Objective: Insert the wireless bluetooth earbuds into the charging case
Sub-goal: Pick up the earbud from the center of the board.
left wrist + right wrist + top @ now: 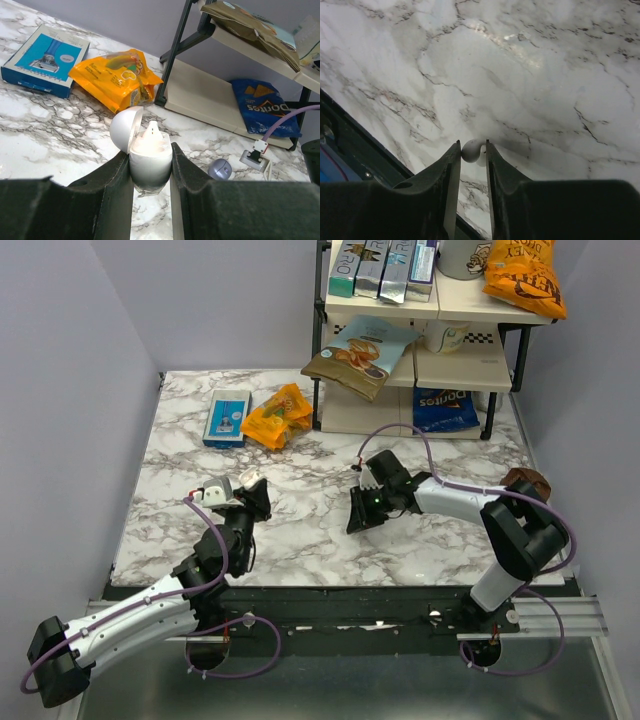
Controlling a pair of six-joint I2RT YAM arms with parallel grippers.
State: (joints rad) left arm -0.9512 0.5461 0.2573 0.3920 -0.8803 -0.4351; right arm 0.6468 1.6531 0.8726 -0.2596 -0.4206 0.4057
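Marble table [300, 540] under grey walls: at its near left, the charging case [150, 167], lid open with one earbud [151, 131] standing inside, is clamped in the left gripper [151, 152]. Farther right, near centre, the right gripper [472, 146] pinches the other earbud [471, 150].

"Doritos" on the blue chip bag [260, 107] on the rack's bottom shelf [195, 95]

You see the charging case [150, 162] as smooth, slightly glossy plastic; the surface [545, 75] looks like polished marble, the left pincer [150, 151] is matt plastic, the orange bag [112, 80] shiny foil.
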